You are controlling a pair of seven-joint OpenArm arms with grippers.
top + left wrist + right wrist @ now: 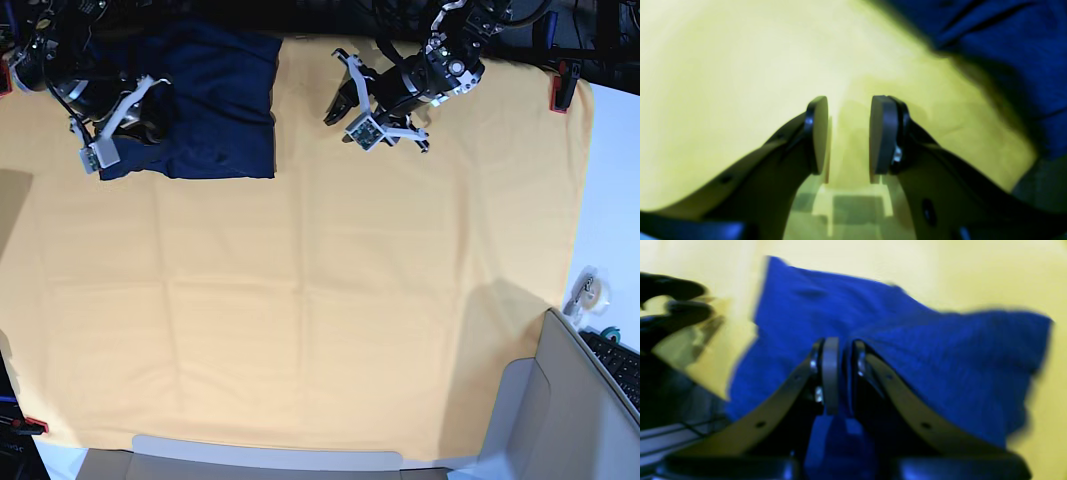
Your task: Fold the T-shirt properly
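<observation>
Most of the folding looks done: the T-shirt (215,100) lies as a compact rectangle at the yellow cloth's (320,330) far corner. Right gripper (840,373) pinches its edge; left gripper (848,133) hangs apart, empty, nearby.

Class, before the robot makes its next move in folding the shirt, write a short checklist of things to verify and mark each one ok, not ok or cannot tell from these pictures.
1. Right gripper has a hold on the T-shirt: ok, blue fabric is pinched between its closed jaws.
2. Left gripper is free to help: ok, jaws apart with nothing between them, over the yellow cloth.
3. Left gripper is clear of the T-shirt: ok, it sits beside the garment, not on it.
4. T-shirt lies flat: not ok, it is bunched and wrinkled near the right gripper.
5. Sleeves tucked in: cannot tell, none can be made out.
</observation>
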